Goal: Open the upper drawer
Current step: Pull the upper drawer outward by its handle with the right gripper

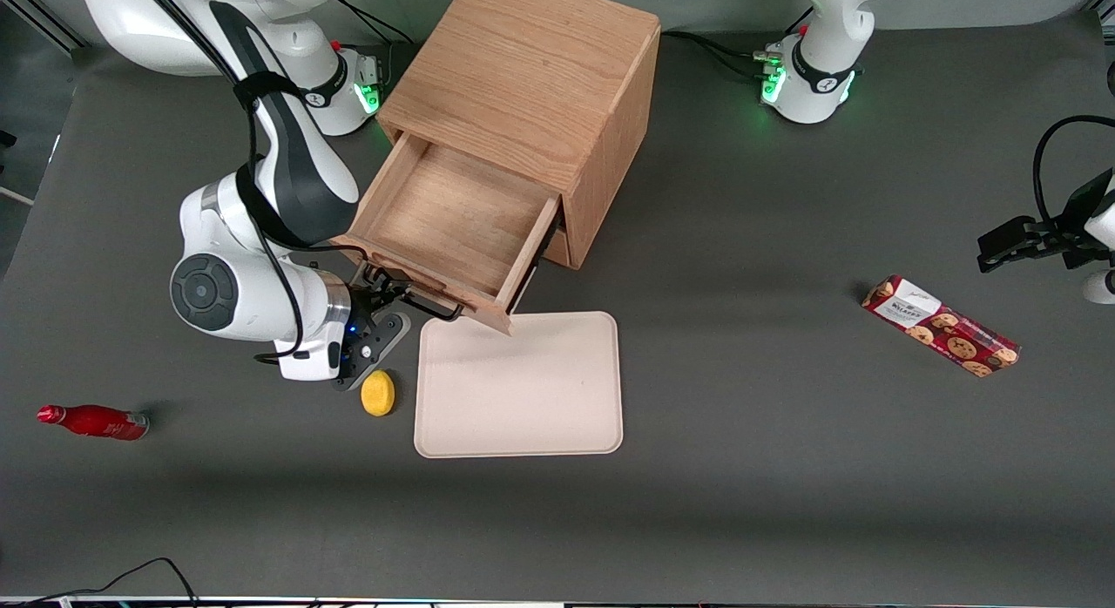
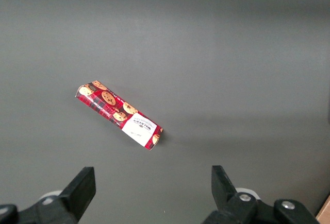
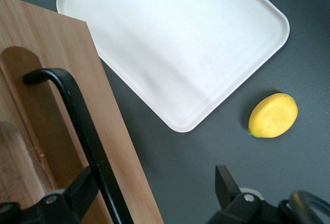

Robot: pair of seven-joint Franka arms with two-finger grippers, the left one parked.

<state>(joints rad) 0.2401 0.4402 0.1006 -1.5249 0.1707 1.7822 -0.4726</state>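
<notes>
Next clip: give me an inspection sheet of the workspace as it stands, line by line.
Surface: dark grey table, no spills seen.
Job's things: upper drawer pulled well out of the wooden cabinet, tray empty; black bar handle.
Clutter: beige tray in front of the cabinet; lemon beside it; red bottle lying toward the working arm's end; cookie box toward the parked arm's end.
Grippers: gripper open, at the handle, one finger against the bar.
Cables: black cable at the table's near edge.
Surroundings: nothing seen.
</notes>
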